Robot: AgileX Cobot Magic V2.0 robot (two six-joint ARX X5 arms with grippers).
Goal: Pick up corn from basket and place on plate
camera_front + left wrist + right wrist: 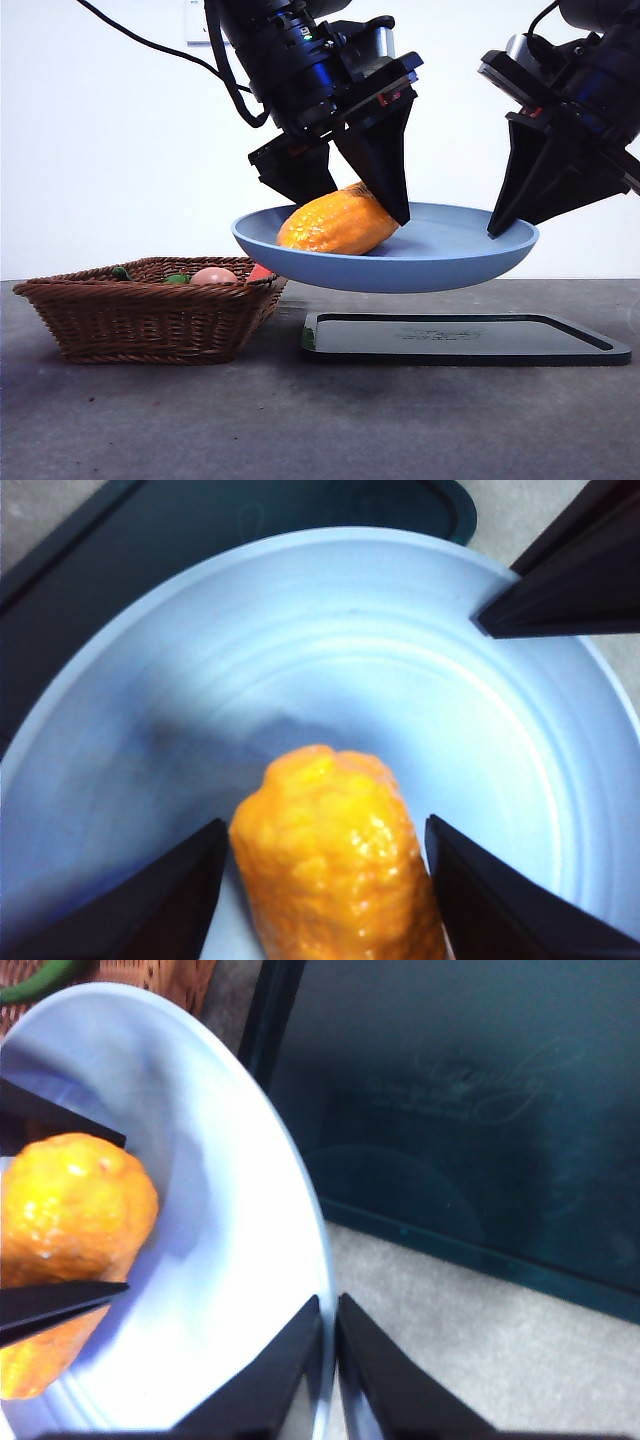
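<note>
The yellow-orange corn (335, 225) (335, 865) (70, 1225) lies tilted in the light-blue plate (450, 255) (400, 660) (240, 1210), its upper end between the jaws of my left gripper (350, 205) (327, 830), which is part open around it. My right gripper (500, 225) (330, 1310) is shut on the plate's rim at the right and holds the plate in the air above the black tray. The brown wicker basket (140, 320) (150, 975) stands on the table to the left, below the plate's edge.
A flat black tray (460, 340) (200, 530) (480, 1110) lies on the grey table under the plate. In the basket sit a pinkish egg-like item (213, 276), a green piece (178, 279) and a red piece (258, 272).
</note>
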